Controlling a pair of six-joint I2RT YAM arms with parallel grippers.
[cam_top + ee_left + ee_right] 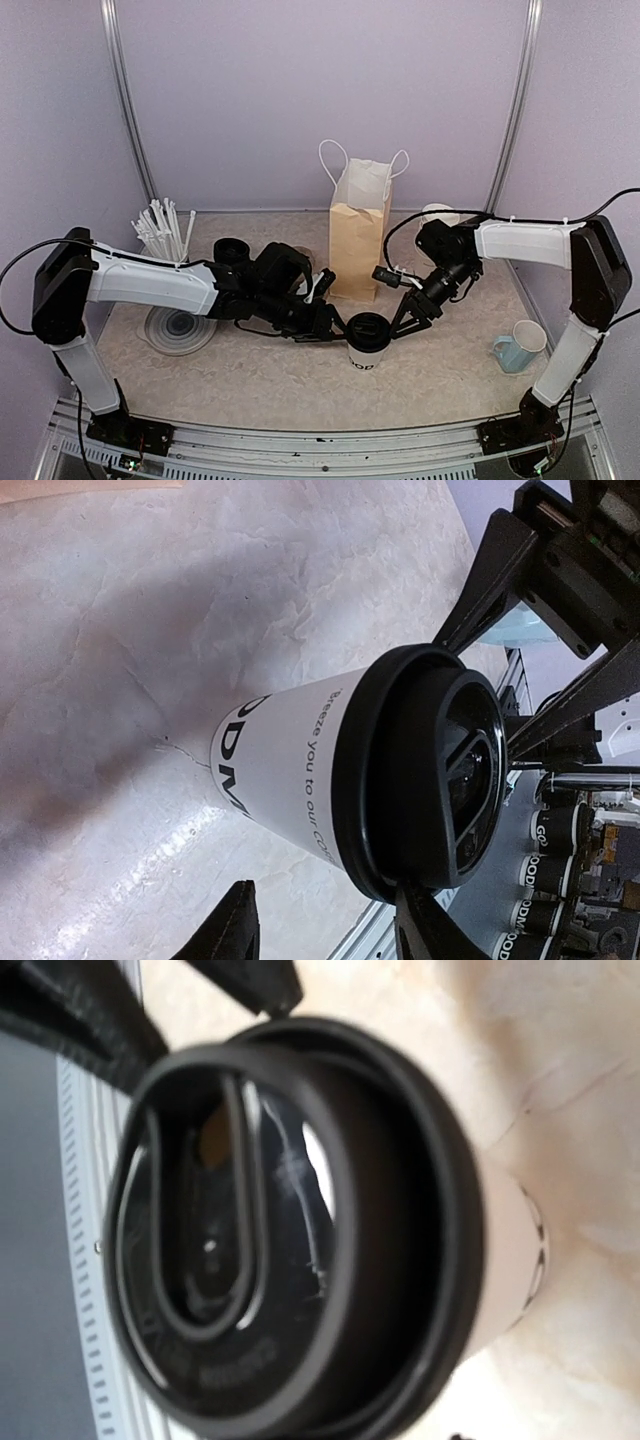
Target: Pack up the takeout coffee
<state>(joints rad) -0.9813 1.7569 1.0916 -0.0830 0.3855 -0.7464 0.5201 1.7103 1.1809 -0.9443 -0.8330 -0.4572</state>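
A white paper coffee cup [367, 352] with a black lid and black lettering stands on the table in front of the brown paper bag [358, 232]. It fills the left wrist view [300, 770] and the right wrist view [300, 1250]. My left gripper [337, 322] is open just left of the cup, and one fingertip [415, 905] touches the lid's rim. My right gripper [402, 322] is open just right of the lid, its fingers [487, 572] spread beside it. A second black lid [232, 250] shows behind my left arm, its cup hidden.
White straws in a holder [160, 232] stand at the back left, with a clear round dish [178, 330] in front of them. A light blue mug [520, 347] sits at the right. A lidless white cup [438, 213] is behind my right arm.
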